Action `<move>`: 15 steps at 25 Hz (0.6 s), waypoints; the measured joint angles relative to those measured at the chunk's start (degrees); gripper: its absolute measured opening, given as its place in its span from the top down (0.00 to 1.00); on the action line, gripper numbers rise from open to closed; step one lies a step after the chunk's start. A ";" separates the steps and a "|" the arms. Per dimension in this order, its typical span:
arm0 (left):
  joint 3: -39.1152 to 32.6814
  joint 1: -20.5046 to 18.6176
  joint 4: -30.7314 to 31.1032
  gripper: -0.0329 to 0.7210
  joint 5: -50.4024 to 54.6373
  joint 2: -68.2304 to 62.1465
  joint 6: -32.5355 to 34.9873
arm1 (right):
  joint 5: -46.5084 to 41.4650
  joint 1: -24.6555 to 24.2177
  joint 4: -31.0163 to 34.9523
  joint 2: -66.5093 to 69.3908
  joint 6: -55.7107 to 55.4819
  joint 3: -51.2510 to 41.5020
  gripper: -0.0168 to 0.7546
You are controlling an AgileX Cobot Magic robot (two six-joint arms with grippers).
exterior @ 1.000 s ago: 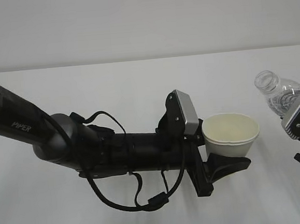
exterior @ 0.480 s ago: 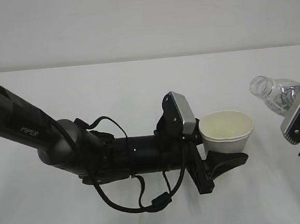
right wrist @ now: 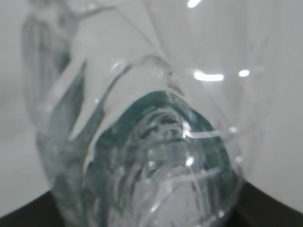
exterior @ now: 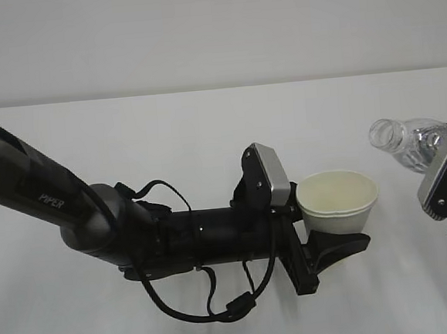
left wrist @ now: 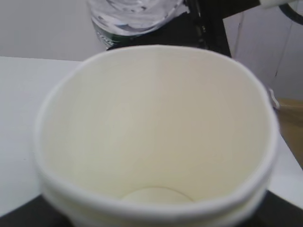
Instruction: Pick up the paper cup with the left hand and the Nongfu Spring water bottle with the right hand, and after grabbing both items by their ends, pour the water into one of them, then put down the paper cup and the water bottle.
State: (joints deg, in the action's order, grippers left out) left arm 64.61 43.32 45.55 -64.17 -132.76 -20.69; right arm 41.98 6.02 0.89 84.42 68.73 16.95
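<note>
The paper cup is held upright above the table, with my left gripper holding its lower part; one black finger shows under it. In the left wrist view the cup fills the frame, its cream inside bare down to the bottom. The Nongfu Spring water bottle hangs to the right of the cup and higher, tilted with its open mouth toward the cup. My right gripper is holding its lower end. The bottle appears just beyond the cup's far rim, and its clear ribbed body fills the right wrist view.
The white table runs back to a pale wall. The left arm marked PIPER and its looping cable stretch across the left and middle of the exterior view.
The bottle's mouth has tipped further toward the cup. The left arm has sunk slightly and the cup has shifted a little left.
</note>
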 joint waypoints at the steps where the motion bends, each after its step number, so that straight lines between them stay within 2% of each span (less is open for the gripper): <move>1: 0.00 0.00 0.27 0.35 0.00 0.00 0.00 | 0.00 0.00 0.00 0.00 0.55 0.00 0.46; 15: 0.00 0.00 1.38 0.35 2.10 0.00 -1.51 | 0.93 0.00 0.00 0.00 5.36 0.00 0.46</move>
State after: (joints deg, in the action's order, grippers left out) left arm 64.61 43.32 46.93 -62.07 -132.76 -22.19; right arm 42.91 6.02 0.89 84.42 74.09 16.95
